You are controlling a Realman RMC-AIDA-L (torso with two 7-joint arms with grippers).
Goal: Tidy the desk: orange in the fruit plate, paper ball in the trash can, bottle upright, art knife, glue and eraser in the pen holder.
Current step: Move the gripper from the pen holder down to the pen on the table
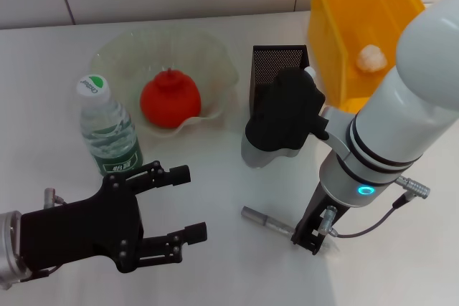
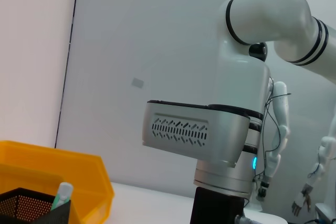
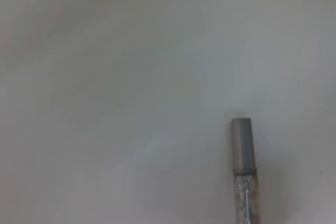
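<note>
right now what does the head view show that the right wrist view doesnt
Only the head view shows the orange in the fruit plate, the upright bottle, the pen holder, the paper ball in the trash can, and the open left claw. The right wrist view adds nothing of its own. Both show the grey art knife lying on the table.

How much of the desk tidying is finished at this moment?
Done: the orange sits in the fruit plate, the paper ball lies in the trash can, and the bottle stands upright. In hand: the right gripper is down at a grey stick lying on the desk, probably the art knife or glue. The left gripper waits open nearby. The pen holder already holds something; the eraser isn't visible.
</note>
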